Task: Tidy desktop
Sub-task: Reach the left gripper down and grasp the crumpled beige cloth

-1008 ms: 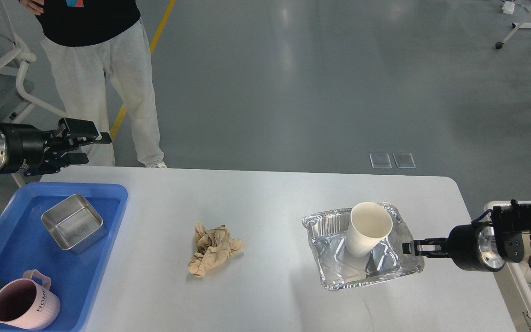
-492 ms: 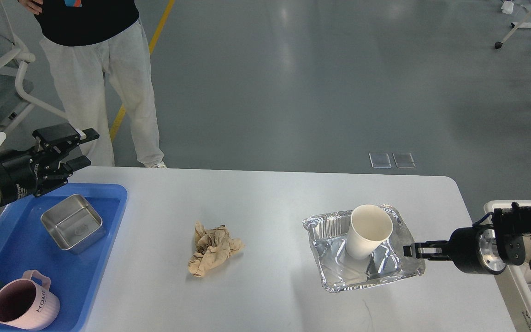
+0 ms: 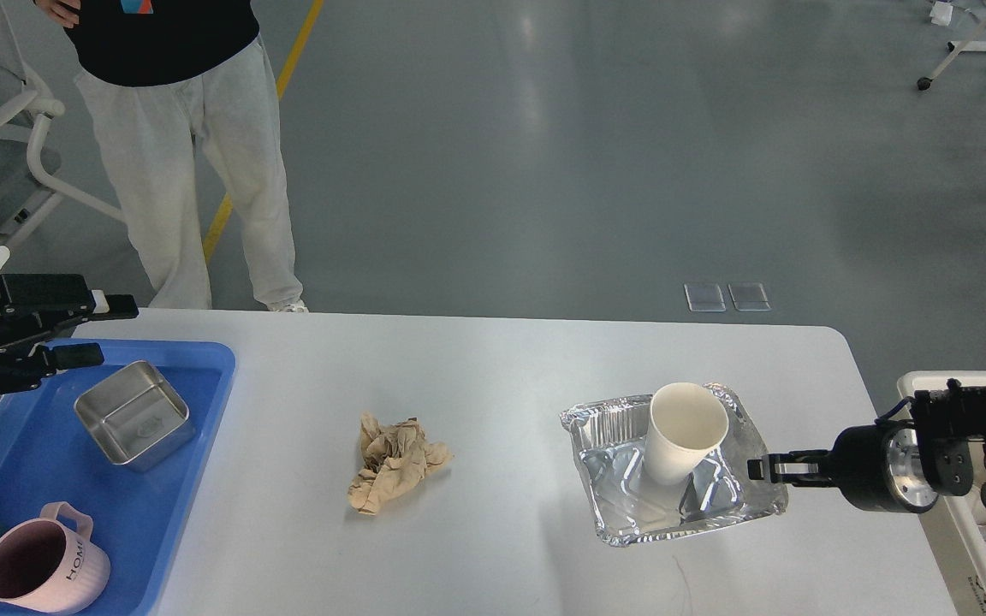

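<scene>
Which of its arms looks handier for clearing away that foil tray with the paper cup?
Right. The right gripper is already at the foil tray's edge; the left gripper is far away over the blue tray.

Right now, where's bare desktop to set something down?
Free: the desktop between paper wad and foil tray, the whole far strip, and the near edge between the two trays. Crowded: blue tray holds tin and mugs; right gripper sits at the foil tray's rim.
</scene>
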{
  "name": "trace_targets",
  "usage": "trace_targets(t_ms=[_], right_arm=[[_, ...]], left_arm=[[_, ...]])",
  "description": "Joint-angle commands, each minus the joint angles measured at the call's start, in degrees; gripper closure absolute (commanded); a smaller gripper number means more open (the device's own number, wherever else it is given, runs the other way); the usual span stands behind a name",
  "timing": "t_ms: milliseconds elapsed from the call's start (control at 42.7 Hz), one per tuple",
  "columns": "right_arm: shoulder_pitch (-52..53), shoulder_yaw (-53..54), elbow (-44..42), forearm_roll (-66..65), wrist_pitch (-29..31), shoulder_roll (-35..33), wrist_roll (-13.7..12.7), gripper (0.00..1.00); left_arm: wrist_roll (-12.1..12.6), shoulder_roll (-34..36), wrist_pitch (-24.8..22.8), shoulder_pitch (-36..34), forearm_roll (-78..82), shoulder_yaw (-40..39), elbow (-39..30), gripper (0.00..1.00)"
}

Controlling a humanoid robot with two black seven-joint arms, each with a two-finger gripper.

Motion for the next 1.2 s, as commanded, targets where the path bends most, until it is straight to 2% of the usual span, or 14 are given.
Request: trace_targets(t_ms=[0,141,234,258,305,328,516,539,633,656,703,726,937,1172], right_arm=[[0.0,-0.01,0.0,0.0,0.0,0.12,-0.08,1.0],[0.0,-0.01,0.0,0.0,0.0,0.13,-0.08,1.0],[-0.08,-0.01,0.0,0.0,0.0,0.13,-0.08,1.0],[-0.08,-0.01,0.0,0.0,0.0,0.3,-0.08,1.0],[-0.08,-0.01,0.0,0.0,0.0,0.3,-0.08,1.0],[-0.08,-0.01,0.0,0.0,0.0,0.3,-0.08,1.0],[-0.17,-0.09,0.0,0.0,0.0,0.3,-0.08,1.0],[-0.43,-0.09,0.0,0.0,0.0,0.3,-0.08,1.0],[-0.87,-0.09,0.0,0.0,0.0,0.3,-0.08,1.0],[-1.31,-0.09,0.0,0.0,-0.35,0.13,-0.08,1.0],[-1.31,-0.09,0.0,0.0,-0.35,0.13,-0.08,1.0],[-1.75,-0.09,-0.09,0.0,-0.44,0.13,-0.08,1.0],[-1.93,-0.09,-0.52,0.0,-0.44,0.3,-0.08,1.0],[-2.19,-0.09,-0.53,-0.09,-0.44,0.13,0.01,1.0]], left_arm=[[-0.03,2.02,-1.03,-0.74,-0.02,-0.77,0.01,0.15],[0.58,1.05,-0.51,-1.0,0.68,0.11,0.18,0.15],[1.73,-2.29,0.28,-0.83,3.49,0.63,1.41,0.15],[2.25,-7.16,1.42,-1.44,7.32,1.68,1.94,0.15],[2.34,-8.97,1.78,-2.06,8.94,2.22,2.21,0.15],[2.43,-13.49,2.56,-5.28,13.29,6.3,4.38,0.15],[2.43,-24.44,5.56,-13.22,18.61,17.95,12.49,0.15],[2.43,-28.35,6.52,-14.87,20.61,20.56,14.66,0.15],[2.43,-33.4,7.58,-15.77,23.97,22.25,17.41,0.15],[2.43,-37.84,8.97,-15.68,28.5,22.43,20.11,0.15],[2.43,-37.88,8.99,-15.68,28.54,22.43,20.13,0.15],[2.52,-41.63,10.12,-15.77,31.94,23.74,21.61,0.15],[2.34,-47.01,17.68,-18.4,35.4,32.27,26.8,0.16],[2.34,-51.42,19.0,-18.49,37.5,32.45,30.42,0.26]])
